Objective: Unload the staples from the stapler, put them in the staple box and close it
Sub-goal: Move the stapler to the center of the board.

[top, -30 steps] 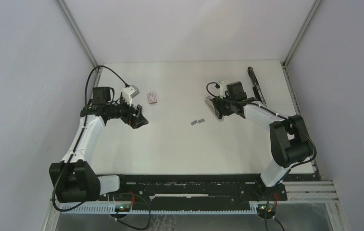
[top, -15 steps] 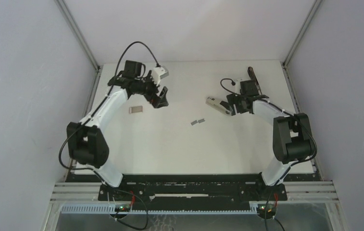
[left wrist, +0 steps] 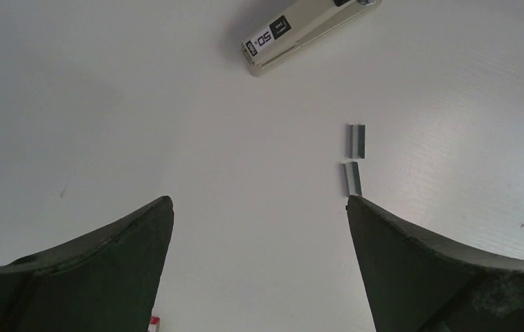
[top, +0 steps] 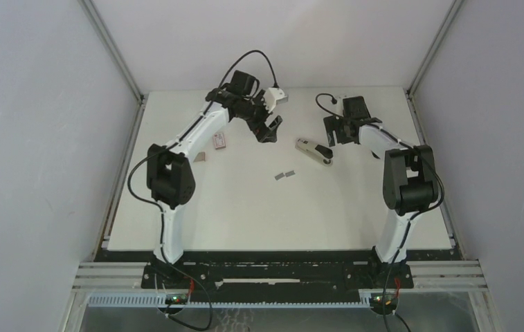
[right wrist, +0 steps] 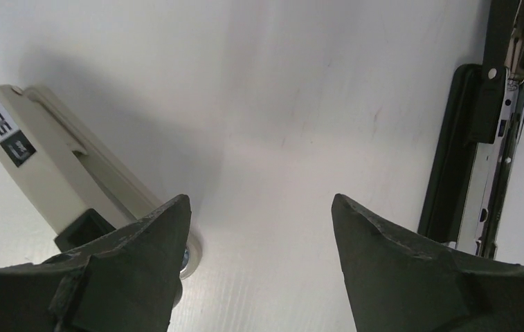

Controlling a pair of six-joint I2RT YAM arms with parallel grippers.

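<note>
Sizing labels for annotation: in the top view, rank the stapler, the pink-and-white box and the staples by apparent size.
1. stapler, clearly largest.
2. pink-and-white box and staples: both tiny here, too alike to rank.

Setting: robotics lab test cell. Evidence: bare white counter (top: 245,214) boxed by plain pale walls (top: 37,138) and aluminium posts (top: 110,48); left arm (top: 193,131) and right arm (top: 383,140) bolted to near-edge rail (top: 279,266); exposed wiring (top: 190,287).

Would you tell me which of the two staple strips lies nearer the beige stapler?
The staple strip higher in the left wrist view; the other strip lies below it, farther from the beige stapler.
</note>
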